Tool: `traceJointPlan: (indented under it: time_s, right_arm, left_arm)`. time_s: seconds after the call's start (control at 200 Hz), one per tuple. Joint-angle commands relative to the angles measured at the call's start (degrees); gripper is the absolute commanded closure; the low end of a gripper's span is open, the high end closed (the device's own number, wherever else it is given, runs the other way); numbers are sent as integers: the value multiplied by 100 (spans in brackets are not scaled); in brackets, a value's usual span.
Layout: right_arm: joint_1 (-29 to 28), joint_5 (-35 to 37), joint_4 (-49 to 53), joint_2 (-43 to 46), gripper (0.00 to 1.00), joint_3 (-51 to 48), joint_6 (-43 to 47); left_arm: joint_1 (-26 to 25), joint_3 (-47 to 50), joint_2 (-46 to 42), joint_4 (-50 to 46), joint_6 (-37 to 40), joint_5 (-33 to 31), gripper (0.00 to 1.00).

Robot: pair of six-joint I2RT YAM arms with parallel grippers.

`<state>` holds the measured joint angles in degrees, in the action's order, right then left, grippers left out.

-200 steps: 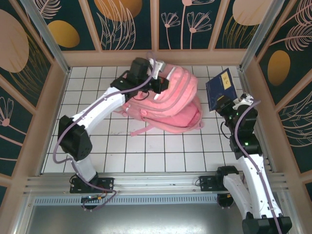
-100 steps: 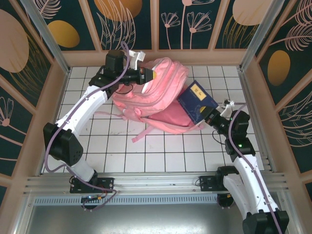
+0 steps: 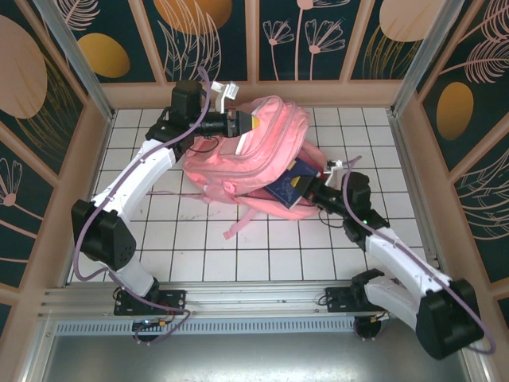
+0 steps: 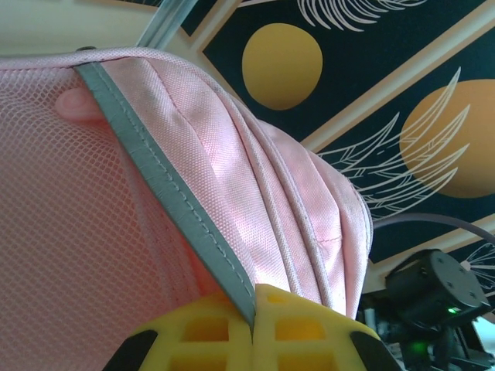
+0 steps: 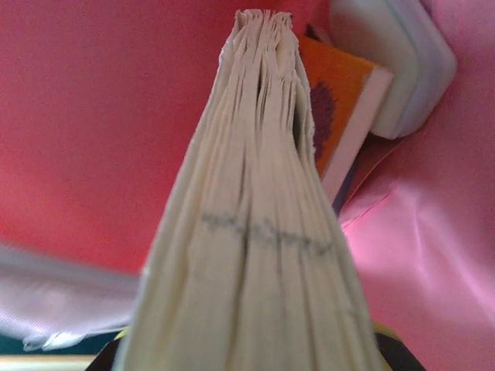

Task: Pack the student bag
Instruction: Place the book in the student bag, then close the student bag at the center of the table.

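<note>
Your left fingers [image 4: 267, 311] pinch the soft, floppy student bag [image 3: 258, 147] by its grey edge; hold there. Your right fingers [image 3: 316, 189] grip a stiff book [image 3: 288, 188], half inside the bag ahead.

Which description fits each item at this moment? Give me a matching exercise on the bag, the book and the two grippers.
Items:
1. student bag
2. blue book
3. left gripper
4. right gripper

Descriptions:
A. jaws shut on the book's near end
B. partly pushed into the bag's opening
C. pink, held at its top edge
D. jaws shut on the bag's fabric

Pairs: 1-C, 2-B, 3-D, 4-A
</note>
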<state>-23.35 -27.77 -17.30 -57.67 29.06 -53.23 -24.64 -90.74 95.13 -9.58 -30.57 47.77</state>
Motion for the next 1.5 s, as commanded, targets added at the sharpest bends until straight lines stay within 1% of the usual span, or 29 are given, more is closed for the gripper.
traceJointPlan:
  time_s: [0.0,0.055,0.18,0.255,0.305,0.325,0.35,0.365,0.38,0.435,0.455,0.475,0.505,0.586,0.646,0.896,0.911,0.951,1.031,1.111,1.181,1.346,1.436,1.451,1.496]
  right_arm:
    - [-235,747,-491,-702,100,664,-130]
    - [-378,971,-381,-1190,100,1013,-123]
    - [-644,1195,-231,-2357,100,1800,-95]
    - [-767,1248,-249,-3047,100,2261,-139]
    - [-997,1277,-246,-3469,99,2591,-148]
    - [-1050,1289,-237,-3654,96,2722,-164]
    - [-1106,1291,-277,-3853,90,2848,-190]
    - [-1129,1284,-318,-3957,85,2931,-207]
    - [-1157,1283,-341,-4063,78,3006,-224]
    - [-1209,1428,-131,-4326,47,3282,-287]
    - [-1217,1484,-125,-4366,38,3329,-293]
    - [-1218,1521,-206,-4363,32,3310,-279]
    - [-1224,1556,-364,-4294,26,3238,-244]
    - [-1220,1699,-563,-4024,19,2990,-90]
    - [-1214,1724,-593,-3775,18,2865,132]
    - [-1207,2106,42,-2622,16,2399,1139]
    - [-1207,2128,69,-2541,11,2352,1181]
    - [-1175,2167,130,-2336,5,2232,1299]
    - [-1131,2343,332,-1891,4,1996,1440]
    - [-1024,2515,566,-1409,8,1721,1500]
    - [-929,2836,964,-978,15,1537,1497]
    - [-836,3962,1707,62,31,1049,1645]
    - [-829,4528,2081,593,34,847,1667]
    - [-667,4651,2155,649,35,821,1641]
    - [-481,4887,2336,823,39,755,1565]
  left_arm:
    - [-1,-207,-388,1345,-46,528,100]
    - [3,-199,-407,1362,-59,549,100]
    - [3,-138,-439,1513,-157,608,100]
    - [-1,-122,-419,1612,-218,663,100]
    - [3,-121,-408,1647,-250,680,100]
    - [3,-122,-403,1665,-263,688,100]
    - [-1,-125,-399,1678,-274,696,100]
    - [3,-120,-399,1683,-274,698,100]
    - [-1,-121,-399,1680,-279,699,100]
    - [3,-113,-408,1643,-228,661,100]
    - [3,-111,-416,1619,-204,633,100]
    - [3,-118,-425,1596,-181,614,100]
    - [-1,-105,-425,1575,-169,594,100]
    - [12,-107,-434,1515,-149,532,100]
    - [21,-98,-443,1465,-117,458,100]
    - [161,86,-528,1309,-109,148,100]
    - [169,109,-538,1318,-108,145,100]
    - [172,156,-563,1311,-99,114,100]
    - [192,220,-609,1264,-73,53,100]
    - [192,257,-669,1056,71,-71,100]
    - [196,356,-734,903,156,-228,100]
    - [188,828,-761,1014,-91,-141,100]
    - [181,1067,-707,805,19,-181,100]
    - [179,1124,-707,782,24,-180,100]
    - [156,1310,-730,725,93,-214,100]
